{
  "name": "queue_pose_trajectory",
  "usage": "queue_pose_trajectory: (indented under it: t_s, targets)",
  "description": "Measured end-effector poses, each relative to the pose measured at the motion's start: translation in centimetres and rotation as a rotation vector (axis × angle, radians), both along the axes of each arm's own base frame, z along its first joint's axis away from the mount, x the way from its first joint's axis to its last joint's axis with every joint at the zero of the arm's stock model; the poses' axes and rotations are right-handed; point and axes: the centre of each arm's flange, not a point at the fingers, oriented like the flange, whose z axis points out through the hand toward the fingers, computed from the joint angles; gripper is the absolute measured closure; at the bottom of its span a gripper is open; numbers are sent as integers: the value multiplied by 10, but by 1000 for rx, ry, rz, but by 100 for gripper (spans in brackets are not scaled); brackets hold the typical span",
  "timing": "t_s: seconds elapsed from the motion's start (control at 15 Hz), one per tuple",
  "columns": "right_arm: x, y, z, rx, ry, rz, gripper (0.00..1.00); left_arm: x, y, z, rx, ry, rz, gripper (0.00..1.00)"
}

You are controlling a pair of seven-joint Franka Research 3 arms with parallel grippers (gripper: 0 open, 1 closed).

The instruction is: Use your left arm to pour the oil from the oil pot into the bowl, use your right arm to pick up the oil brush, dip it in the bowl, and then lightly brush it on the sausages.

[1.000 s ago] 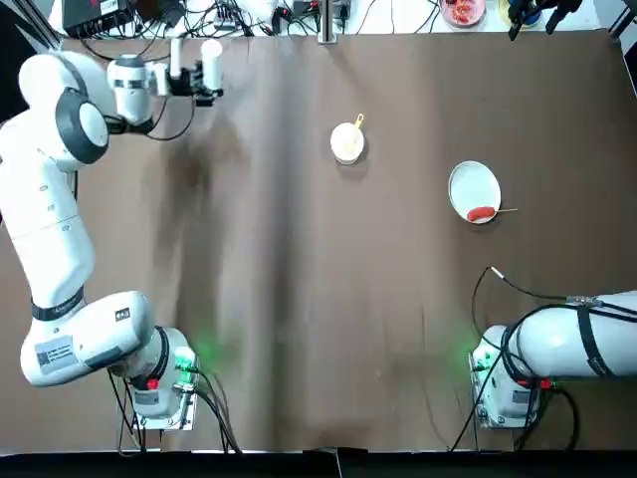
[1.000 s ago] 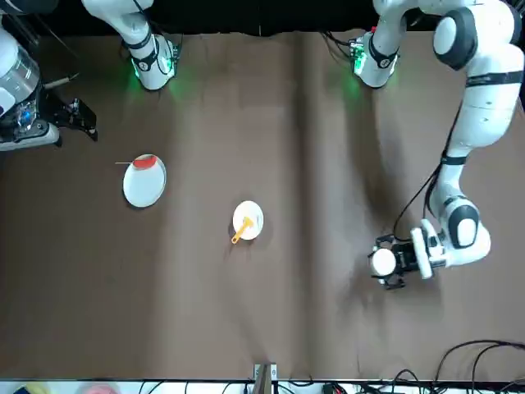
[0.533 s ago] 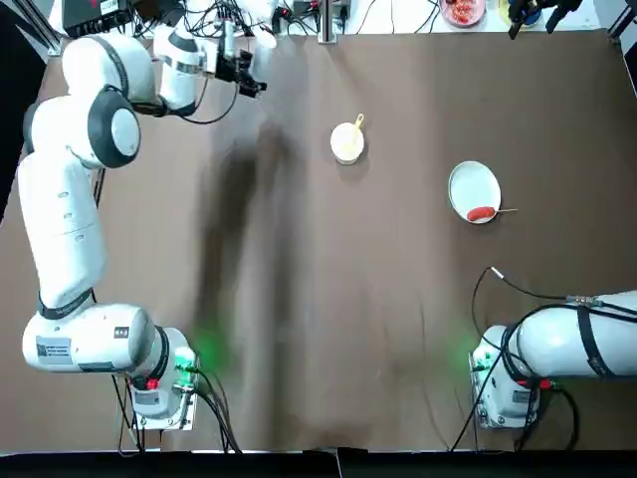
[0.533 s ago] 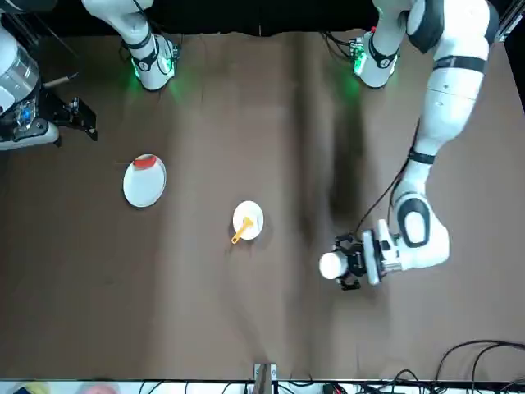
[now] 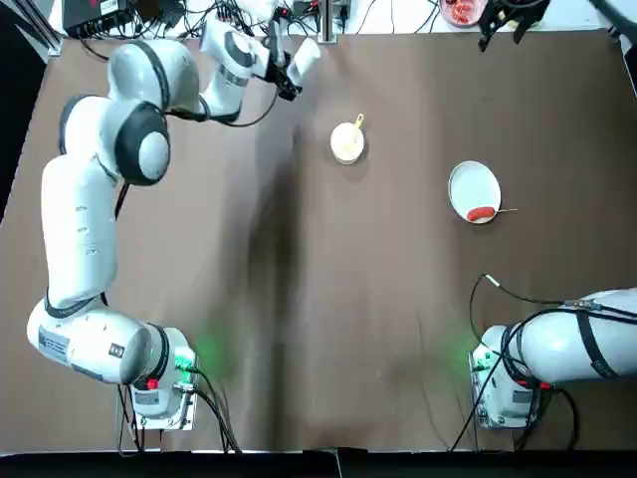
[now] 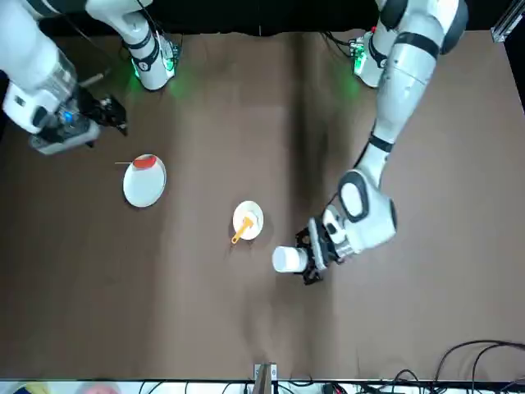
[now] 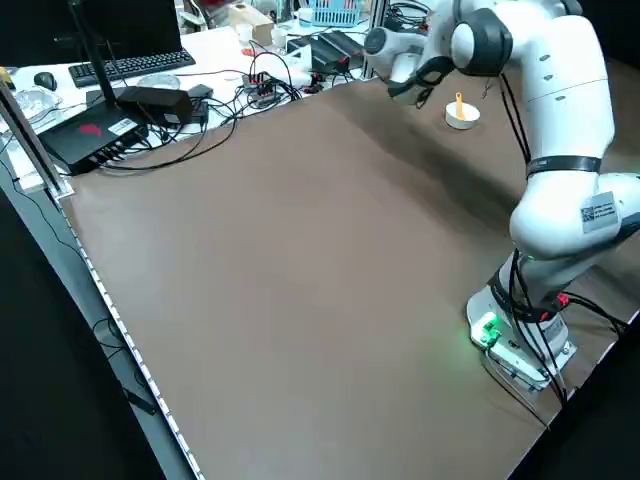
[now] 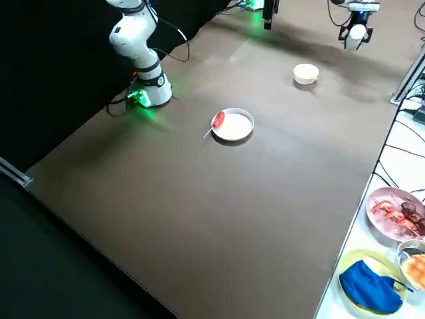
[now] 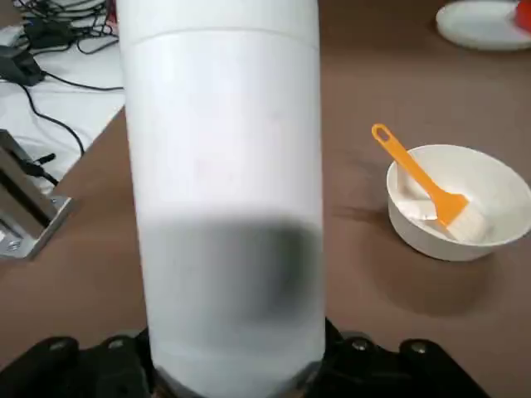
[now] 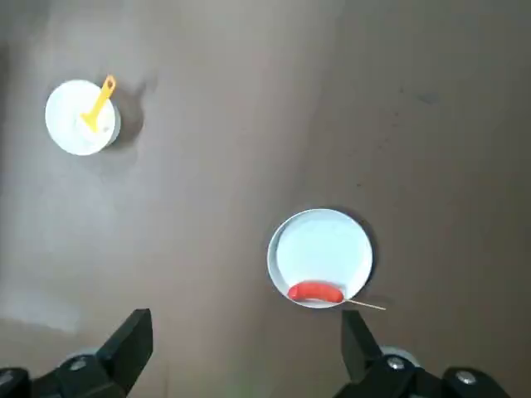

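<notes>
1. Left arm [image 5: 90, 189]: it reaches from its base at the near left corner of the table [image 5: 299, 299] up to the far edge, ending left of the bowl [image 5: 346, 142].
2. Left gripper [image 5: 282, 72]: its fingers are clamped on the oil pot [image 5: 305, 58]. The front view shows the pot [image 6: 288, 259] lying roughly level, its free end pointing toward the bowl [image 6: 247, 221] but well apart from it. In the left wrist view the white cylinder [image 9: 224, 191] fills the foreground, with the bowl [image 9: 459, 201] beyond it.
3. Bowl: a small cream-white bowl standing on the table, right of the oil pot and left of the plate [image 5: 474, 189].
4. Oil brush [image 5: 355, 125]: it rests in the bowl, its orange handle leaning over the rim. In the left wrist view the pale head [image 9: 467, 220] lies inside the bowl and the handle's looped end rises above the rim.
5. Plate: a flat white plate right of the bowl and nearer the robot's side of the table.
6. Sausage [image 5: 481, 213]: one red sausage at the plate's near rim, its thin skewer [image 5: 506, 210] jutting past the edge, away from the bowl.
7. Right gripper [image 6: 116, 115]: held high, above the plate and well apart from it. The right wrist view shows its two fingers [image 10: 126, 340] spread wide with nothing between them, the plate [image 10: 320, 247] and sausage [image 10: 315, 291] below.
8. Right arm [image 5: 572, 344]: its base sits at the near right corner, on the plate's side of the bowl.
</notes>
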Motion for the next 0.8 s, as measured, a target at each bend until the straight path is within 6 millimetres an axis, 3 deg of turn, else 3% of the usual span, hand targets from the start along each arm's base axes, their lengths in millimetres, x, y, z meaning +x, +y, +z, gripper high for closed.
queue_pose_trajectory:
  t_s: [0.33,0.53,0.8]
  targets:
    - [26,35,-72,5,97,32,0,-38,-52,-18,128,-25,31,44]
    - [32,47,-90,39,124,31,0,-70,-73,-39,171,9,47,44]
    - [33,63,-101,82,155,35,0,-105,-91,-62,220,32,-15,44]
